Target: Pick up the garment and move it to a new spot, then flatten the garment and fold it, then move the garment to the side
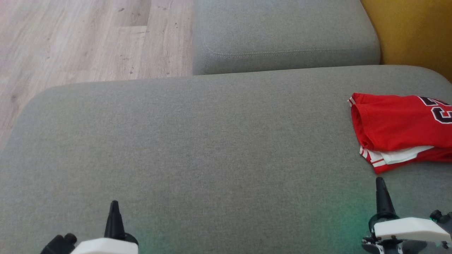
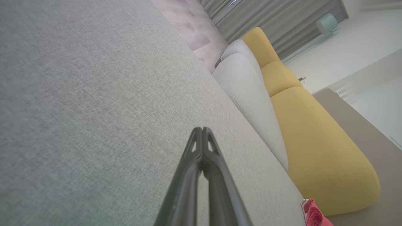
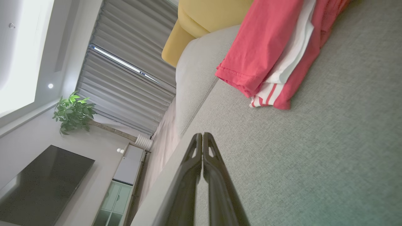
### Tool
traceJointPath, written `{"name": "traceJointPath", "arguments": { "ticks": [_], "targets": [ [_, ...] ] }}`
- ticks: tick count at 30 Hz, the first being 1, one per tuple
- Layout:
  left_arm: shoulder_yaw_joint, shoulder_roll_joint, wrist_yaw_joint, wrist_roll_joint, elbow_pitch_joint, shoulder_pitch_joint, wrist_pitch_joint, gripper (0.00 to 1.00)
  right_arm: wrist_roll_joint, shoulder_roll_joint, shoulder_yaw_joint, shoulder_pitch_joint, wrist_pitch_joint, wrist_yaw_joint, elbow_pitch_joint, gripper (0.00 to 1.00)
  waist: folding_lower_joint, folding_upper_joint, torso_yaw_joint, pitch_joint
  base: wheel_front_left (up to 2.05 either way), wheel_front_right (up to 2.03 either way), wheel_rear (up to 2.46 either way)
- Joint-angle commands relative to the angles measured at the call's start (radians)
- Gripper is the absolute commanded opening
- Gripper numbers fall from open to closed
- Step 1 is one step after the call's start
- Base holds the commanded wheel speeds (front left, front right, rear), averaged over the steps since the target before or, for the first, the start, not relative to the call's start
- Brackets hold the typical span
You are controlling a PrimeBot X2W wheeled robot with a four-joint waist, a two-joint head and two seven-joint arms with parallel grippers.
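Fingers [image 2: 185,182] of left gripper [image 2: 201,128] and right gripper [image 3: 202,134] closed together, empty, clear of garment [image 1: 399,123].

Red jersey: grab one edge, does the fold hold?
Probably not: the jersey is thin, loosely stacked cloth, layers splaying at its near edge, so it likely droops and unfolds. Pushed, it probably bunches on the textured grey cushion.

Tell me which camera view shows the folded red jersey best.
The head view: the jersey lies folded on the grey cushion, number print visible, though the frame's right edge cuts it. The right wrist view shows its near end with striped trim. The left wrist view shows a small red corner.
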Motion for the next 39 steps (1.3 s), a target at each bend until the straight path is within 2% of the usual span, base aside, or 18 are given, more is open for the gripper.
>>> {"name": "traceJointPath", "arguments": {
  "ticks": [1, 39],
  "targets": [
    [0.037, 0.010, -0.014, -0.028, -0.023, -0.067, 0.007, 0.00, 0.030, -0.017, 0.004, -0.056, 0.010, -0.001, -0.032, 0.00, 0.0001, 0.0000, -0.001, 0.001, 0.00, 0.00, 0.00],
    [0.173, 0.007, -0.107, -0.471, 0.004, -0.169, 0.116, 0.00, 0.442, -0.018, -0.059, -0.155, 0.120, -0.001, -0.032, 0.00, 0.0000, 0.0000, -0.027, 0.041, 0.00, 0.00, 0.00]
  ]
}}
